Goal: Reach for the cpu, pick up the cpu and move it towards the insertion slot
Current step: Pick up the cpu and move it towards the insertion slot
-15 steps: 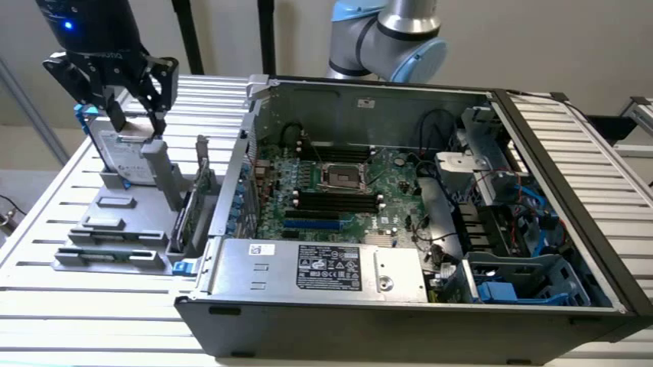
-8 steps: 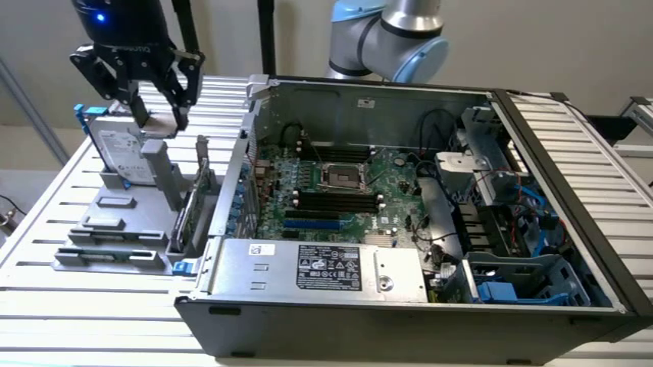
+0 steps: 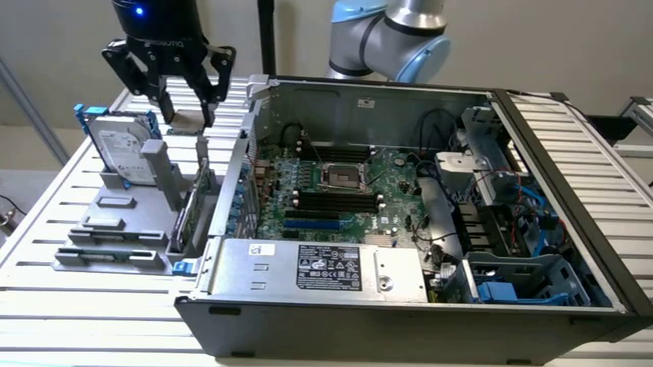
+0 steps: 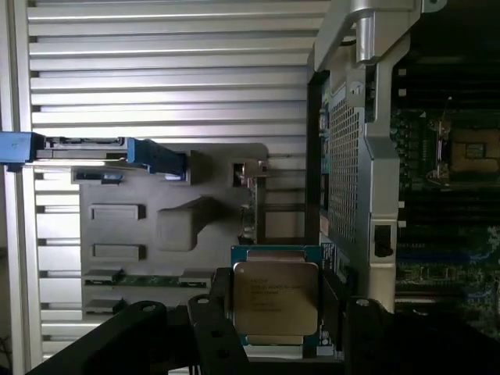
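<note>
Wrist view first: we see the cpu (image 4: 275, 301), its pale metal top facing the camera with faint print on it and a green-blue edge around it, sitting squarely between the two dark fingers (image 4: 217, 312) of the gripper (image 4: 275, 306). The fingers press on its two opposite sides, so we read the jaws as standing fairly wide but closed on the chip, which is lifted clear of the grey holder tray (image 4: 172, 226) beneath it.

From the exterior view we find the same chip (image 3: 188, 118) as a small pale square held between the black fingertips of the gripper (image 3: 185, 116), raised above the tray (image 3: 112, 229) at the exterior view's left, just outside the wall of the open computer case (image 3: 408, 306). A hard drive (image 3: 125, 149) with a white label and blue brackets stands upright in the tray, near the gripper and a little below it.

Well apart from the chip, inside the case, we see the insertion slot (image 3: 342, 177), a square metal frame around a dark centre on the green motherboard (image 3: 393, 191), with long dark memory slots (image 3: 337, 205) just beside it. In the wrist view the socket (image 4: 473, 152) shows beyond the perforated case wall (image 4: 348, 156). A silver power supply (image 3: 326, 269) with a label lies along the case's near edge.
</note>
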### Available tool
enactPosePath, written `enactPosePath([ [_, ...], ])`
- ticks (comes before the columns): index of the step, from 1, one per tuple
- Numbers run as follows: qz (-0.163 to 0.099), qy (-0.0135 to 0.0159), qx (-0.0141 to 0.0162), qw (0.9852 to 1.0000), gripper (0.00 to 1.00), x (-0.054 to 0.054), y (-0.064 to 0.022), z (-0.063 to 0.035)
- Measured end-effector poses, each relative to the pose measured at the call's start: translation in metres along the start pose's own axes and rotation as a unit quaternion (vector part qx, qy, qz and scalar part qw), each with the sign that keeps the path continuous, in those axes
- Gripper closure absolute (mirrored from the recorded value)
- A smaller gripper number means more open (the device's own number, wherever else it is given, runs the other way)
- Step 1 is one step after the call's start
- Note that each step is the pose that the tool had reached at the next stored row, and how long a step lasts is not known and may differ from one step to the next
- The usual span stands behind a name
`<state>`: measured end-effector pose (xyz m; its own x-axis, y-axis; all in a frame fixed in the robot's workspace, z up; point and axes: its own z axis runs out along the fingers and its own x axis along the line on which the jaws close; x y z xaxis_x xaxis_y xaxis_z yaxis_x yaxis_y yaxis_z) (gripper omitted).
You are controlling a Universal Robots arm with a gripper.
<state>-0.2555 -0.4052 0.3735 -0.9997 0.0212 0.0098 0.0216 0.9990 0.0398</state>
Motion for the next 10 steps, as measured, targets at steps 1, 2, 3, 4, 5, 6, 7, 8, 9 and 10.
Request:
enactPosePath([
  [1,0.0,0.0,-0.0001,1.0,0.45,-0.005,0.0001,-0.0004],
  [2,0.0,0.0,-0.0001,1.0,0.45,-0.009,0.0002,-0.0008],
  [3,0.0,0.0001,-0.0001,1.0,0.45,-0.013,0.0003,-0.0012],
  [4,0.0,0.0001,-0.0001,1.0,0.45,-0.018,0.0005,-0.0015],
  [5,0.0,0.0001,-0.0001,1.0,0.45,-0.023,0.0006,-0.0018],
  [6,0.0,0.0002,0.0,1.0,0.45,-0.027,0.0007,-0.0021],
  [7,0.0,0.0002,-0.0001,1.0,0.45,-0.032,0.0008,-0.0021],
  [8,0.0,0.0002,-0.0002,1.0,0.45,-0.036,0.0009,-0.0022],
  [9,0.0,0.0002,-0.0003,1.0,0.45,-0.041,0.001,-0.0022],
  [10,0.0,0.0002,-0.0005,1.0,0.45,-0.045,0.0011,-0.0023],
])
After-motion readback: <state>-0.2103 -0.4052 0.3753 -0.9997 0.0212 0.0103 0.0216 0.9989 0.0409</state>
